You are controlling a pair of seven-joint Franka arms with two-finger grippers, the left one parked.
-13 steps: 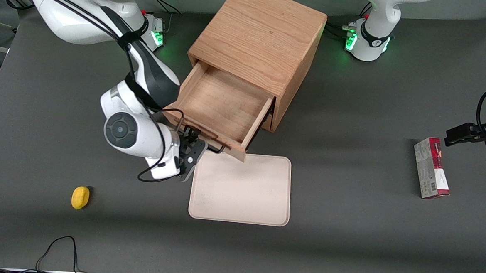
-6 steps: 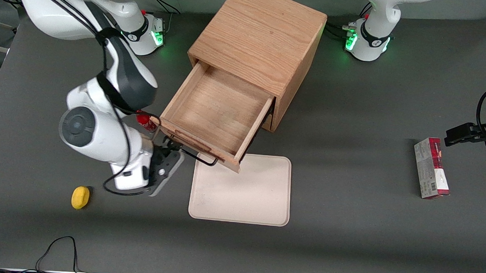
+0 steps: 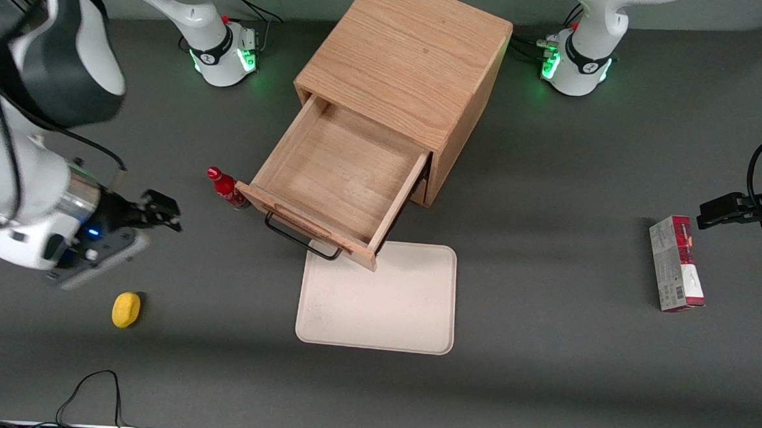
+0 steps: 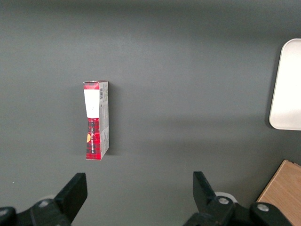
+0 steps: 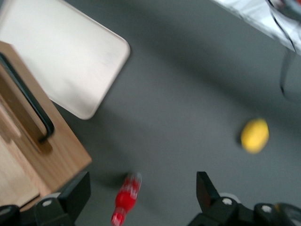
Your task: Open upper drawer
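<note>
The upper drawer (image 3: 339, 172) of the oak cabinet (image 3: 405, 65) stands pulled well out, its inside bare, its thin black bar handle (image 3: 301, 239) at the front over the tray's edge. The drawer front and handle (image 5: 28, 106) also show in the right wrist view. My right gripper (image 3: 159, 210) is open and empty, high above the table toward the working arm's end, well away from the drawer. Its dark fingers (image 5: 77, 193) frame bare table and a small red bottle (image 5: 126, 198). The lower drawer is hidden under the open one.
A beige tray (image 3: 376, 296) lies in front of the drawer. A small red bottle (image 3: 226, 188) stands beside the drawer's front corner. A yellow lemon-like thing (image 3: 125, 309) lies nearer the camera, below my gripper. A red and grey box (image 3: 676, 263) lies toward the parked arm's end.
My right gripper has let go of the handle and swung away from the drawer toward the working arm's end, rising. The drawer stays pulled out. The red bottle has come into view.
</note>
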